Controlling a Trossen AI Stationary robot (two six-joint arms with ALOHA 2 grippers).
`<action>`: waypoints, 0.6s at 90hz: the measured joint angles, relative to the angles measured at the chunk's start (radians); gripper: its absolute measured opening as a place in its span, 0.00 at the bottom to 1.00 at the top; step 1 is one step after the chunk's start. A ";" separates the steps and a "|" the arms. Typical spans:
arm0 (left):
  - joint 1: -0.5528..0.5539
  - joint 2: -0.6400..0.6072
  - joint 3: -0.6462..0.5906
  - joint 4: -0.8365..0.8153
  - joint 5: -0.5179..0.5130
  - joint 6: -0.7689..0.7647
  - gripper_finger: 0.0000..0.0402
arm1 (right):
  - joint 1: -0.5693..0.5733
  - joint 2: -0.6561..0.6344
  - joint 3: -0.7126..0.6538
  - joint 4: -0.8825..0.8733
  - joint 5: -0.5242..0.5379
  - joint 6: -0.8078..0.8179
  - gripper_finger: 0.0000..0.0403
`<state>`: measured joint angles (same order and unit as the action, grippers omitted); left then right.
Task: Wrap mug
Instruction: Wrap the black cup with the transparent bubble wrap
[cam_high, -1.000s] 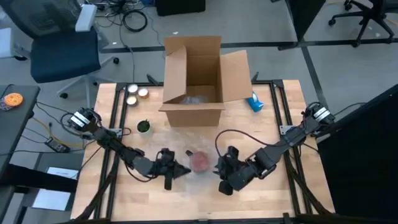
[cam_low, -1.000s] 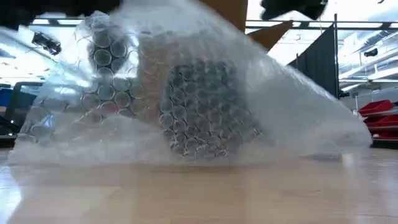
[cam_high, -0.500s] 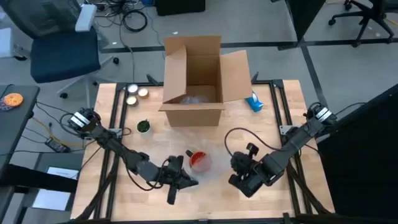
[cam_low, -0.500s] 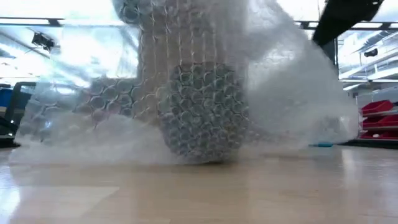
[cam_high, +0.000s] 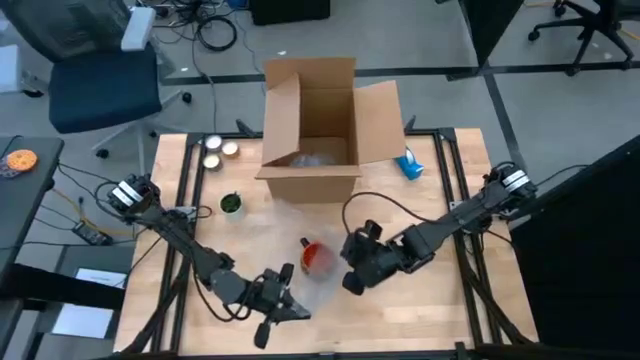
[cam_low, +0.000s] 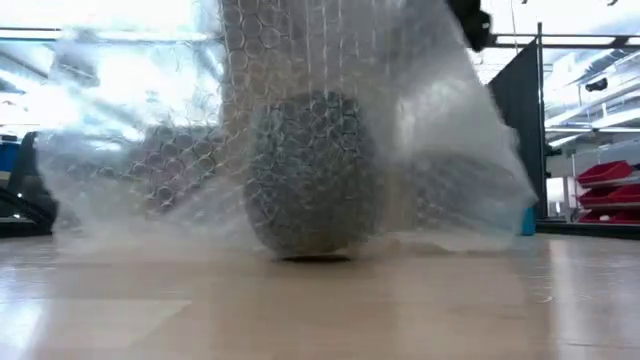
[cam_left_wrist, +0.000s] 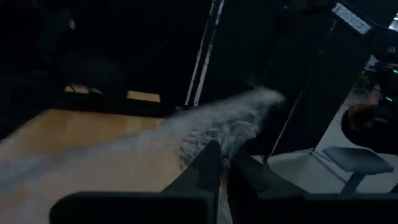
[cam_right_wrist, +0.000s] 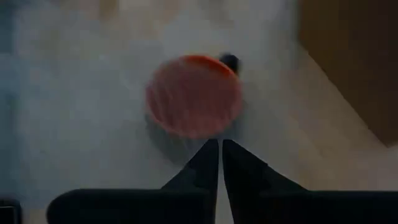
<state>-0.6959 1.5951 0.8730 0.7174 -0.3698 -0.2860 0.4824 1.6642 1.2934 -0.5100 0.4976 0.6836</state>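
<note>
Left pincer grips bubble wrap (cam_low: 300, 130) around mug (cam_high: 316, 257).

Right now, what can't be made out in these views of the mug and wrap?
- Mug: low view, surface blurred by bubble wrap.
- Wrap's outline: high view, too transparent against the table.
- Box contents: high view, too small.

A blue office chair (cam_high: 100, 75) and loose cables (cam_high: 215, 30) sit on the grey floor (cam_high: 440, 40).
</note>
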 joint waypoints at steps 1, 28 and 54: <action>0.000 0.000 0.000 0.000 -0.001 0.002 0.00 | -0.003 0.005 0.000 0.010 -0.009 -0.006 0.00; -0.001 0.000 0.000 0.005 0.002 0.026 0.00 | -0.044 0.130 0.000 0.162 -0.134 -0.121 0.00; 0.000 0.000 0.000 0.004 0.004 0.025 0.00 | -0.069 0.134 0.000 0.318 -0.158 -0.208 0.00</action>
<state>-0.6960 1.5951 0.8732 0.7210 -0.3655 -0.2614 0.4130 1.7985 1.2930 -0.1917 0.3393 0.4751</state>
